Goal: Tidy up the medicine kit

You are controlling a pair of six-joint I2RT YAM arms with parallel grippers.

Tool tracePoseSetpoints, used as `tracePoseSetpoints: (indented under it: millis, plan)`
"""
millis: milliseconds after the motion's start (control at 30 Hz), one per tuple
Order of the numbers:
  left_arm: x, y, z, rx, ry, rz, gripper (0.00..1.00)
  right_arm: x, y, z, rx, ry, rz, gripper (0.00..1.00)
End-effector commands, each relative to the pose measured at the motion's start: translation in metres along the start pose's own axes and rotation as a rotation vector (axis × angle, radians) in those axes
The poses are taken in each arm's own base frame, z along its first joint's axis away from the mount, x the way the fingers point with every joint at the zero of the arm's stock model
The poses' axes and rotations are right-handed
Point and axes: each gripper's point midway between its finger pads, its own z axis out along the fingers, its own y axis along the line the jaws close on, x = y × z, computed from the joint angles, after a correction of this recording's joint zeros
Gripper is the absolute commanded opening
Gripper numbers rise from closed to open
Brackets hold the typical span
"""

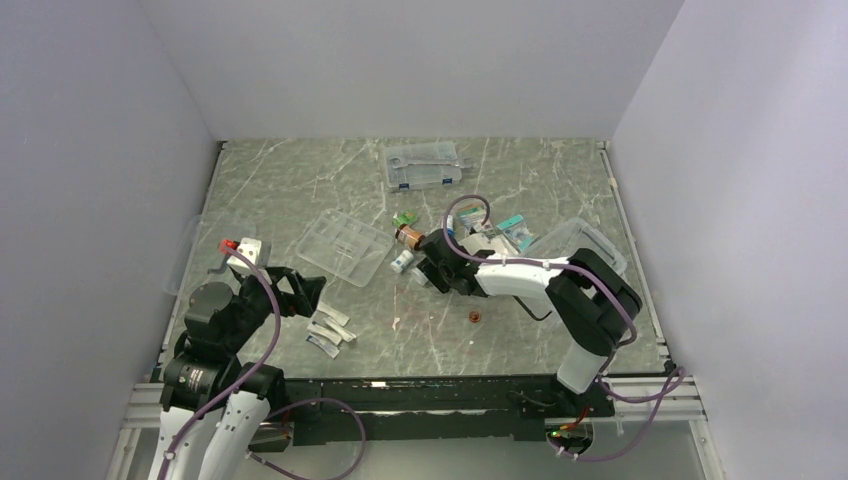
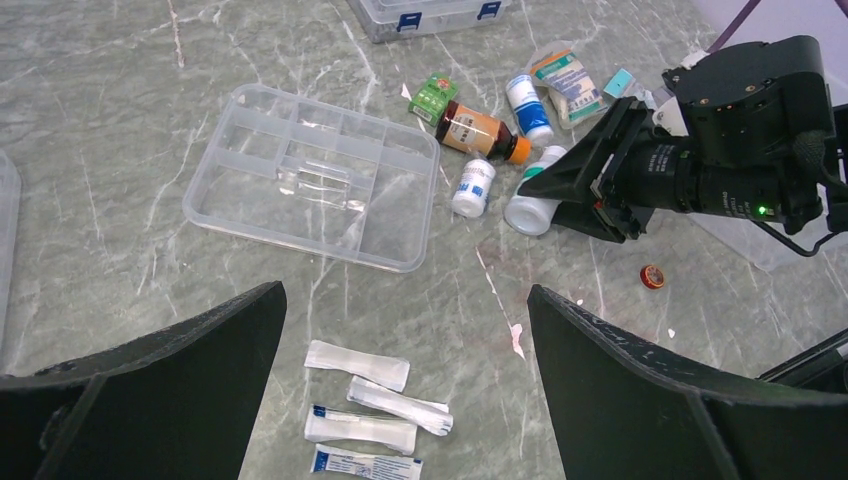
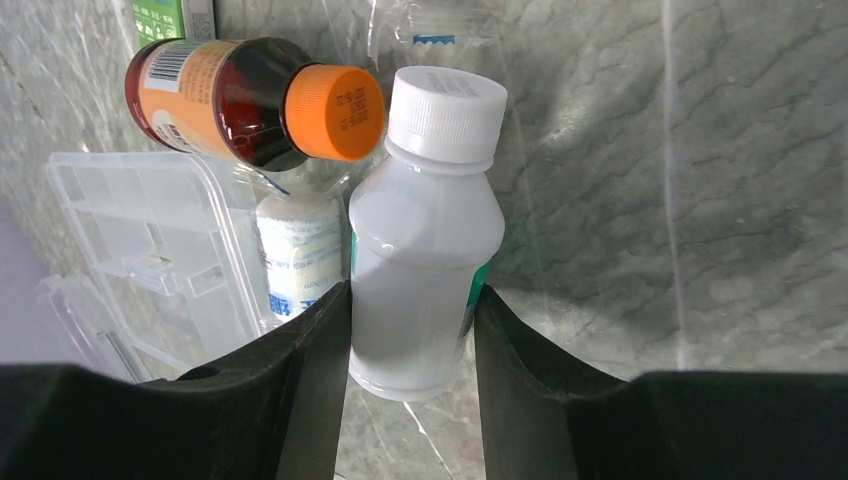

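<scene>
1. Firmly, the right gripper (image 3: 410, 295) pinched a white bottle (image 3: 425, 200) lying on the table (image 2: 120, 60) beside the brown bottle (image 3: 240, 100) (orange cap).
2. The left gripper (image 2: 402, 300) hung spread wide over packets (image 2: 375, 400), near the divided tray (image 2: 395, 215).

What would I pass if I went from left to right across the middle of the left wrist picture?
clear divided tray → small white bottle → big white bottle → little red cap
</scene>
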Motion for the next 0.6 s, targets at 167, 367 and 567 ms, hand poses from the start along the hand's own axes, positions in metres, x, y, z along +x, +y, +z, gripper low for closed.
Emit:
tracePoseSetpoints:
  millis: [167, 367, 567]
  plan:
    - [-0.012, -0.002, -0.002, -0.001, -0.032, -0.003, 0.99, -0.013, 0.022, -0.032, -0.112, -0.02, -0.186, 0.06]
    - [-0.012, -0.002, -0.002, 0.0, -0.032, -0.003, 0.99, -0.016, 0.04, -0.056, -0.184, 0.003, -0.408, 0.0]
    - [-0.012, -0.004, -0.002, 0.008, -0.032, -0.002, 0.99, -0.035, 0.053, -0.096, -0.222, -0.027, -0.559, 0.0]
